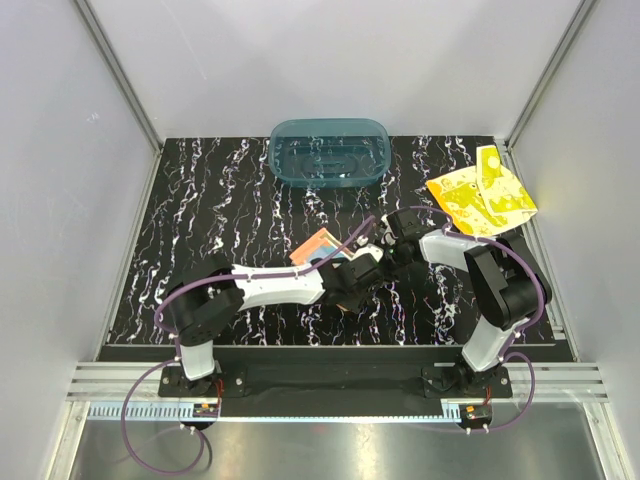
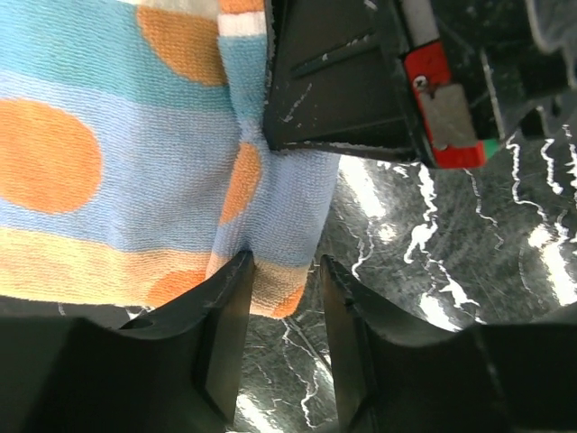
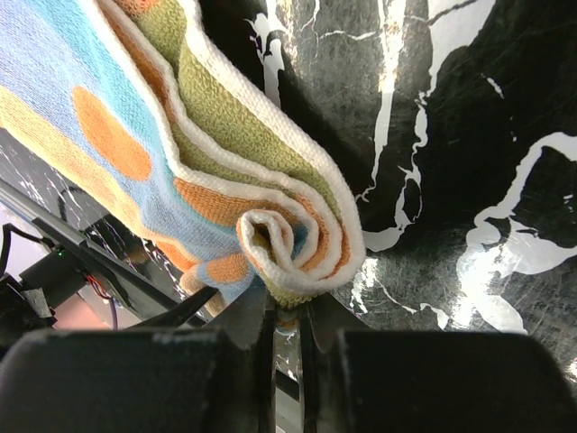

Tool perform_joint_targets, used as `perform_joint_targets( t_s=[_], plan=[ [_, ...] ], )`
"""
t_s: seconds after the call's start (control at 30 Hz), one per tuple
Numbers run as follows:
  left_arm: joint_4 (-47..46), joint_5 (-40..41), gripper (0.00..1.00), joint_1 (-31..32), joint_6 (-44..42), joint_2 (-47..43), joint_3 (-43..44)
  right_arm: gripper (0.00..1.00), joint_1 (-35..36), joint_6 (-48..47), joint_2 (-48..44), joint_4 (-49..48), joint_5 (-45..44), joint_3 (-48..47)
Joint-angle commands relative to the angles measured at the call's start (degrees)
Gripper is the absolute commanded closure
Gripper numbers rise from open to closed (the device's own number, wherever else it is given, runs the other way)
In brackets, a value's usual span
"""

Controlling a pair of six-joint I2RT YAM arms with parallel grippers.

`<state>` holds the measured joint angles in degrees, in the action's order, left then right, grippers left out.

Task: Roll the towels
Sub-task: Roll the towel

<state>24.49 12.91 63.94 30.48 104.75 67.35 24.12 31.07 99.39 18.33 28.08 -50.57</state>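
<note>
The light blue and yellow towel with orange dots [image 1: 318, 246] lies mid-table, partly rolled. The right wrist view shows its rolled end [image 3: 293, 244] as a tight spiral. My right gripper [image 3: 288, 311] is shut on the lower edge of that roll. My left gripper [image 2: 284, 271] stands open, with the towel's [image 2: 117, 180] corner lying loosely between its fingertips. Both grippers meet at the towel's right side [image 1: 368, 262]. The bright yellow towel [image 1: 481, 198] lies crumpled at the back right, right beside the right arm.
A teal translucent tub [image 1: 328, 152] stands at the back middle of the black marbled table [image 1: 220, 215]. White walls with metal corner posts close in the back and sides. The right gripper's black body with a red part [image 2: 442, 99] fills the top of the left wrist view.
</note>
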Motion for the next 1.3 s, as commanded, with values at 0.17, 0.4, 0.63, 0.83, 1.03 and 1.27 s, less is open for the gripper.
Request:
perform_joint_targets(
  t_s=[0.17, 0.4, 0.63, 0.83, 1.03, 1.27],
  plan=[
    [3.0, 10.0, 0.51, 1.2, -3.5, -1.1, -1.1, 1.00, 0.7, -1.7, 2.1, 0.2, -0.6, -1.6],
    [-2.2, 5.6, 0.51, 1.5, -5.5, -0.7, -5.0, 1.00, 0.7, -2.2, 3.2, 1.0, -0.3, -3.0],
    [-1.7, 0.8, 0.51, 1.6, -7.8, 3.4, -3.3, 1.00, 0.7, -2.9, 4.0, 2.7, 0.3, -5.4],
    [2.0, 1.4, 0.64, 1.8, -7.3, 8.5, -0.6, 0.96, 0.6, -4.3, 3.8, 5.6, 0.5, -7.8],
    [1.6, 0.1, 0.86, 1.7, -8.3, 9.6, 0.1, 0.86, 0.6, -5.6, 4.0, 6.8, 4.0, -7.8],
    [-1.9, -7.0, 0.89, 0.3, -9.9, 5.0, -2.5, 0.60, 0.4, -6.9, 4.7, 9.9, 0.9, -9.3]
  ],
)
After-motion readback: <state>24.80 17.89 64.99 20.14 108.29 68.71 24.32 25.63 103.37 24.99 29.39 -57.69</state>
